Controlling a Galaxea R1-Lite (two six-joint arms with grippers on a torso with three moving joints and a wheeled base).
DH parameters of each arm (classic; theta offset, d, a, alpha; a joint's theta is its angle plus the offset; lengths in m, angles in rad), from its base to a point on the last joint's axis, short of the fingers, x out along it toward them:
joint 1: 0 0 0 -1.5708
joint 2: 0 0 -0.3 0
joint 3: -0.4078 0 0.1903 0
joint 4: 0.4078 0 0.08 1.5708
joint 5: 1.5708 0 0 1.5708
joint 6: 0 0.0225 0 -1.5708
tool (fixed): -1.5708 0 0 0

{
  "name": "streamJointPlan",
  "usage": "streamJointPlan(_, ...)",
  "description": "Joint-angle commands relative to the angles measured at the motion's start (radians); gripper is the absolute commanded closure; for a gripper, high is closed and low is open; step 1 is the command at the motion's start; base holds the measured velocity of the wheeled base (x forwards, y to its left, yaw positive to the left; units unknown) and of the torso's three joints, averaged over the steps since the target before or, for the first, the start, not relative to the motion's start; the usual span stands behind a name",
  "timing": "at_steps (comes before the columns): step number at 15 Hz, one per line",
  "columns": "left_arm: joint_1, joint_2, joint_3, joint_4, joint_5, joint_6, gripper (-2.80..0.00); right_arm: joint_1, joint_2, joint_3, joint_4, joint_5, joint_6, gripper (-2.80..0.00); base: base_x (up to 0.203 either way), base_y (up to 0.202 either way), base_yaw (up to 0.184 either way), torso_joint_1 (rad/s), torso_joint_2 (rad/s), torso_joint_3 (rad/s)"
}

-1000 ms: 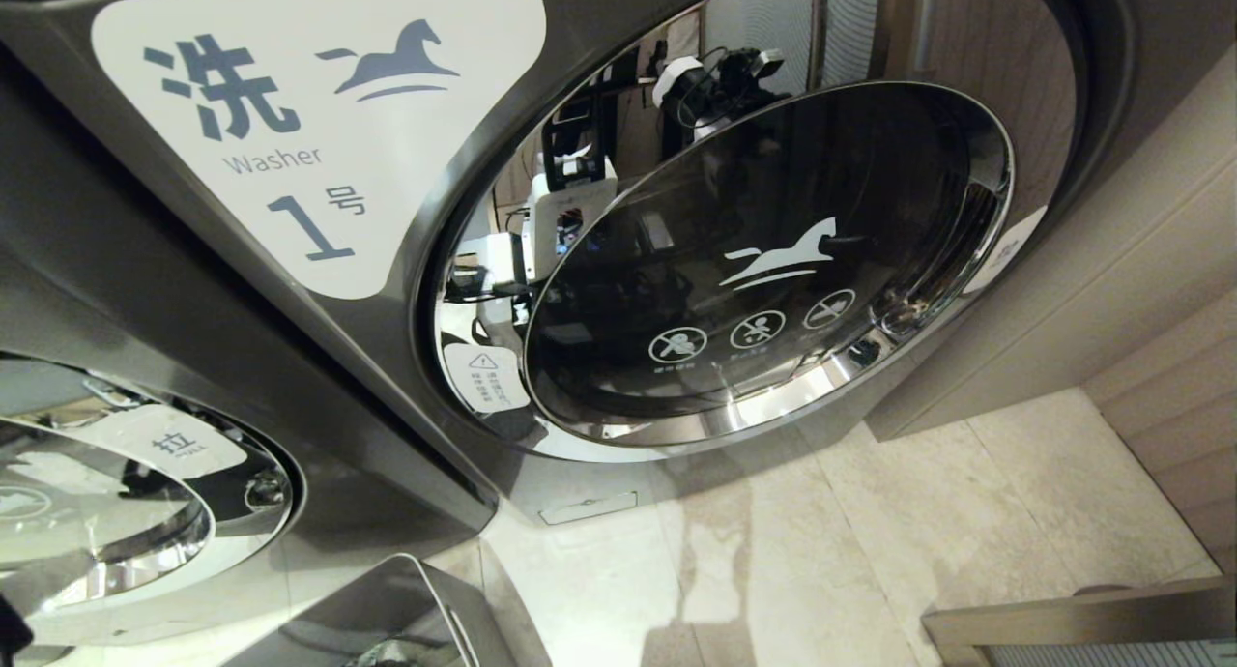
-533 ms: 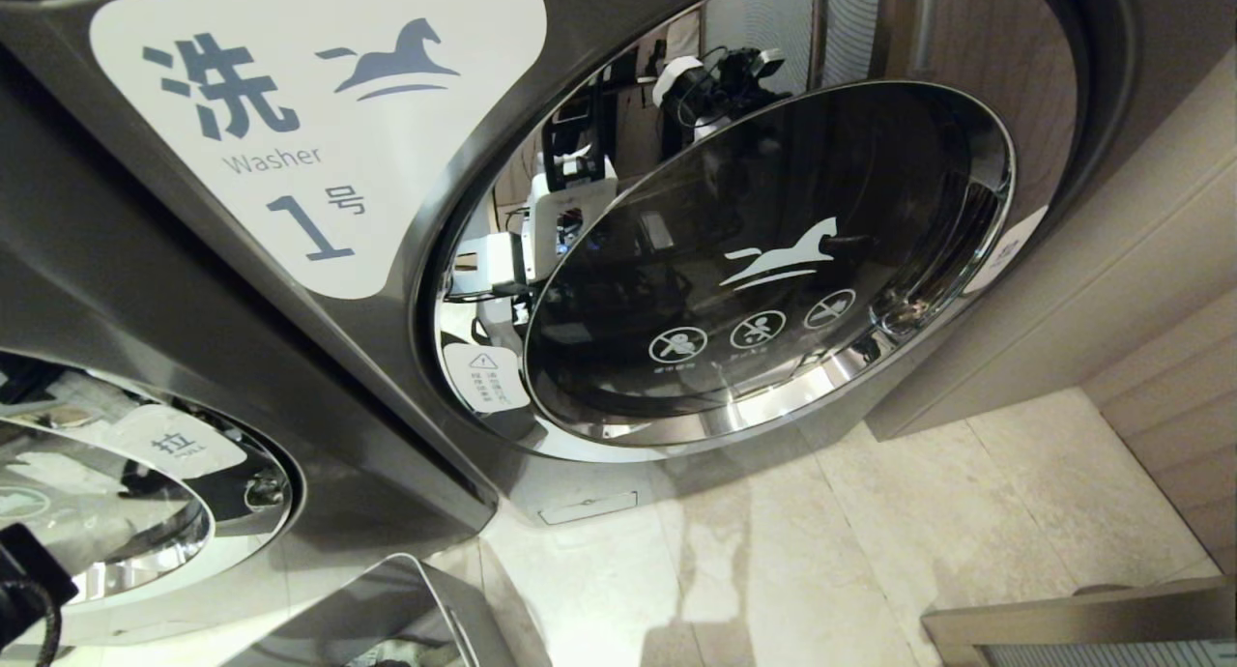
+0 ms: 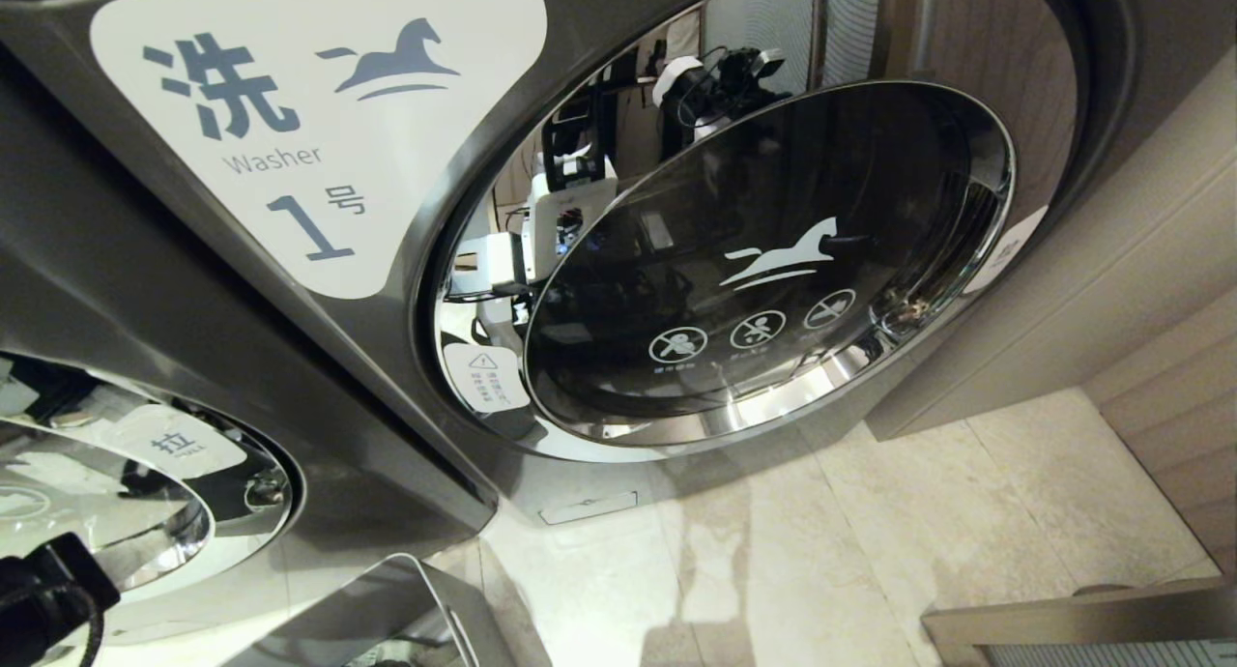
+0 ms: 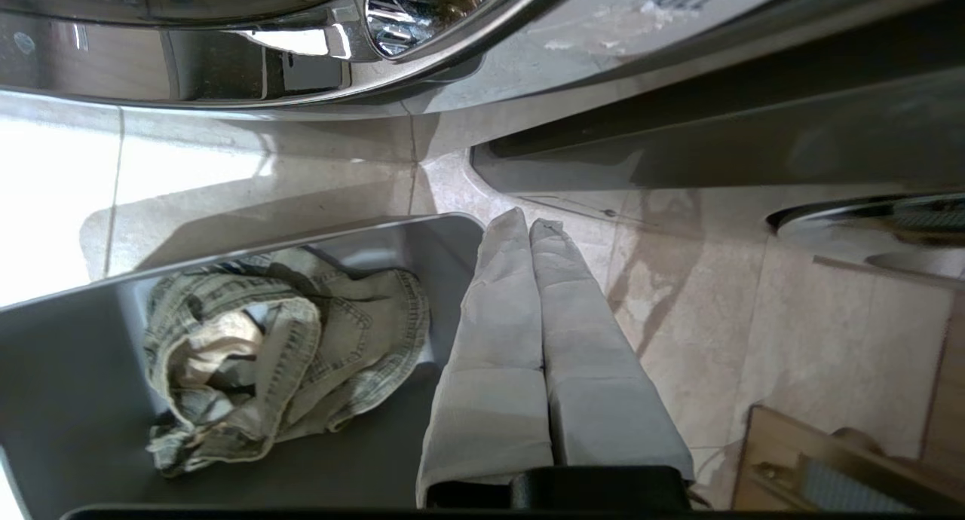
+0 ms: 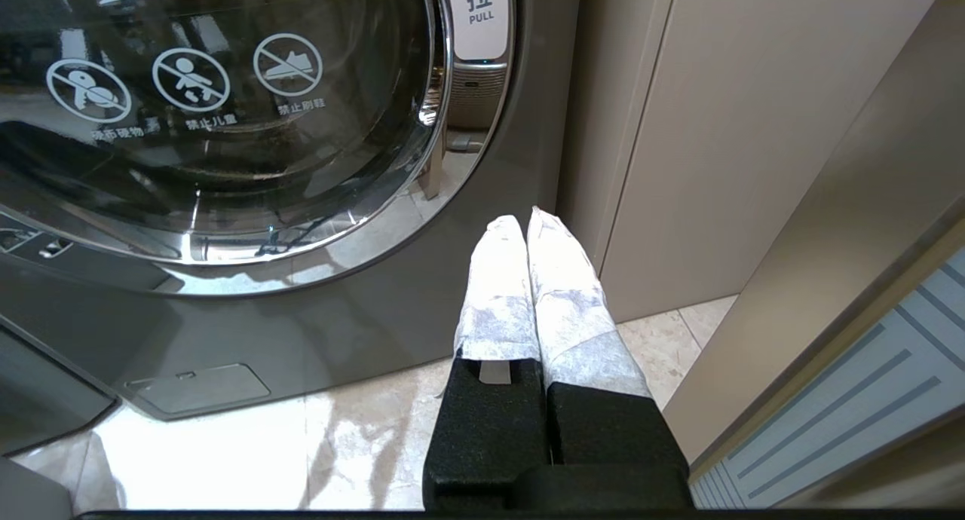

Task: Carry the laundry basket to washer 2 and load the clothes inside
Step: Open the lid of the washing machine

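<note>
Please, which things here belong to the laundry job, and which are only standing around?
For the job:
- laundry basket
- clothes lying in it
- left gripper, shut, by the basket's edge
- neighbouring washer, number not visible

Only standing by:
- washer 1
- beige wall panel
- right gripper, shut, before washer 1
</note>
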Motion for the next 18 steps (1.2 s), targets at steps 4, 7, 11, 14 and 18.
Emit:
streamJointPlan(4, -0.017, -0.031, 0.016, -0.002, 0.001, 0.02, 0.0, 0.0, 0.002, 0.04, -0.002, 0.0, 0.0, 0.0, 0.0, 0.0, 0.0, 0.0, 0.0, 0.0)
streamJointPlan(7, -0.049, -0.042, 0.023, -0.001, 0.04, 0.019, 0.0, 0.0, 0.002, 0.04, -0.002, 0.0, 0.0, 0.0, 0.0, 0.0, 0.0, 0.0, 0.0, 0.0)
streamJointPlan(11, -0.081, 0.001, 0.017, -0.009, 0.15, 0.016, 0.0, 0.0, 0.002, 0.04, -0.002, 0.0, 0.0, 0.0, 0.0, 0.0, 0.0, 0.0, 0.0, 0.0)
streamJointPlan(14, -0.1, 0.085, 0.014, -0.104, 0.312, 0.013, 0.0, 0.0, 0.002, 0.04, -0.002, 0.0, 0.0, 0.0, 0.0, 0.0, 0.0, 0.0, 0.0, 0.0)
streamJointPlan(18, -0.139, 0.127, 0.028, -0.225, 0.277, -0.032, 0.0, 0.0, 0.002, 0.04, -0.002, 0.0, 0.0, 0.0, 0.0, 0.0, 0.0, 0.0, 0.0, 0.0)
